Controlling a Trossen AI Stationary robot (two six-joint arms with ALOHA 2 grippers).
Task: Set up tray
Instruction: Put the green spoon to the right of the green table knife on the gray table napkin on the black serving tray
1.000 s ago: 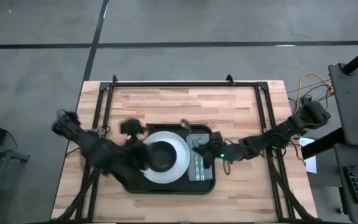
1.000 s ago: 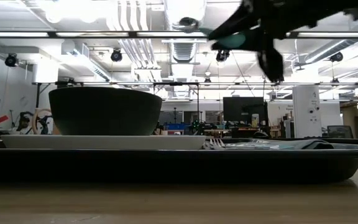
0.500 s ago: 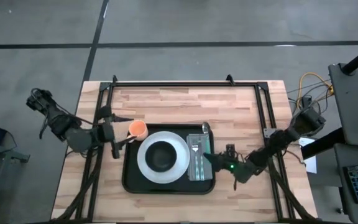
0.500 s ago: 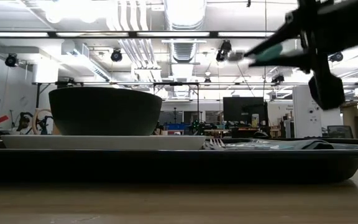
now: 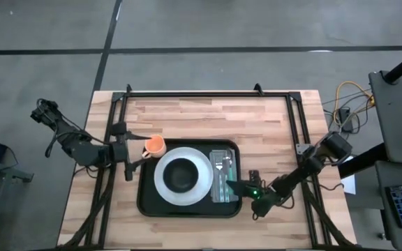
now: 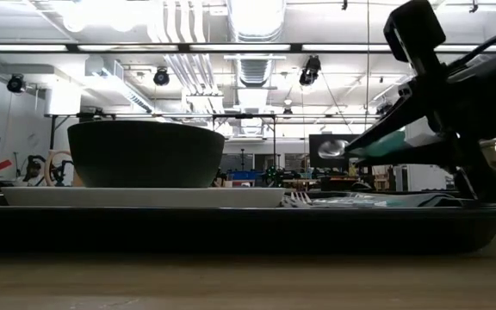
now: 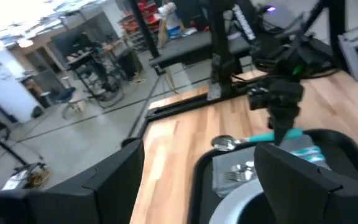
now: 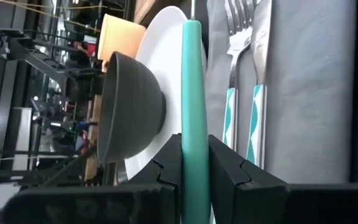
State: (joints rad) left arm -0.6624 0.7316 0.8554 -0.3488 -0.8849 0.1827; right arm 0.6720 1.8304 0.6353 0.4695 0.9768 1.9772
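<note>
High view — tray (image 5: 145, 202) just beside right claw (image 5: 237, 187).

Plate (image 5: 199, 183) in tray (image 5: 147, 202), bowl (image 5: 181, 174) on plate, napkin (image 5: 223, 174) right

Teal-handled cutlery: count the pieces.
3. A fork and a knife lie side by side on the grey napkin; the spoon is in the right gripper.

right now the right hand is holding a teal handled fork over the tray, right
Not a fork. The right hand is shut on a teal-handled spoon; the low view shows its round bowl. The fork already lies on the napkin. It is held over the tray.
</note>
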